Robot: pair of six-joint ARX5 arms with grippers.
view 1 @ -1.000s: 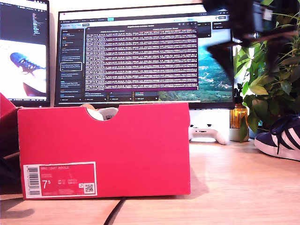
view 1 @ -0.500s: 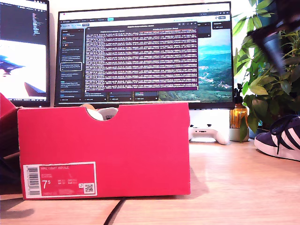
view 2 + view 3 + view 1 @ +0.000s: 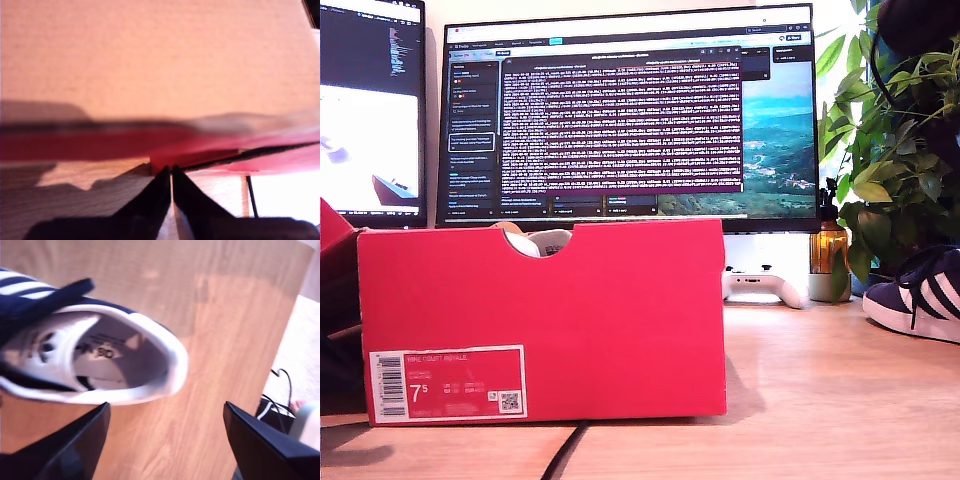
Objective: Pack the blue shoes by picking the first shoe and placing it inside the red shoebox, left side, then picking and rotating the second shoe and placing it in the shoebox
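At the exterior view's left, the red shoebox point(image 3: 542, 320) stands on the tabletop point(image 3: 820, 400), with something pale showing through its notch. My first gripper point(image 3: 171, 172) sits low beside the box, fingers pressed together and empty, out of the way. At the exterior view's right, the blue shoe point(image 3: 85, 352) lies on bare wood, open room around its heel. My second gripper point(image 3: 167, 415) hovers over it, fingers spread wide; you likely grasp next.
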